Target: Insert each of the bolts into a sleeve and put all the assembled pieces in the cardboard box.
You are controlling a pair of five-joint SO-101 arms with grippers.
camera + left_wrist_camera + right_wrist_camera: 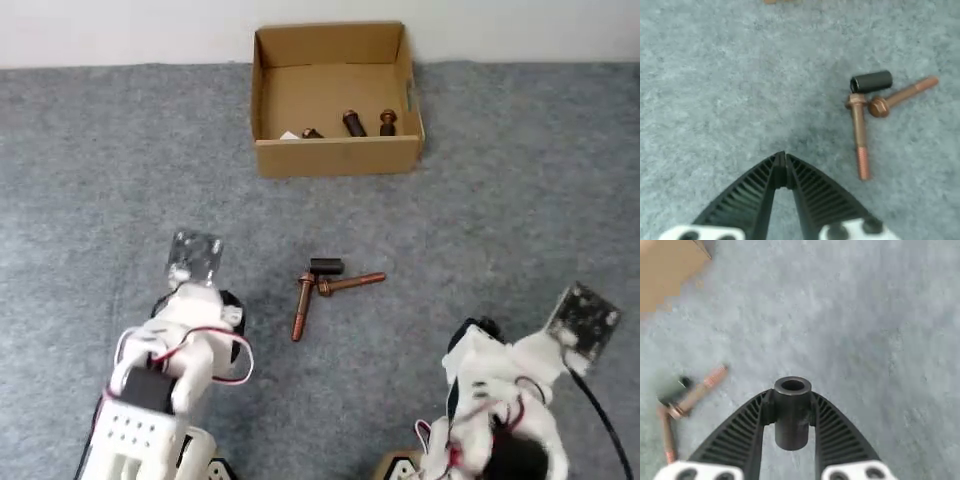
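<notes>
Grey carpet [520,200] carries everything. Cardboard box [335,157] at far side: three dark-and-copper pieces [354,123] against its near wall, apparently assembled, so judged done. Left gripper [780,159]: jaws fully together, holding nothing. Right gripper [792,399]: clamped on an upright black sleeve [791,427]. Remaining: two bare bolts [300,310] and a second sleeve [326,266], touching one another mid-carpet, well short of the box
</notes>
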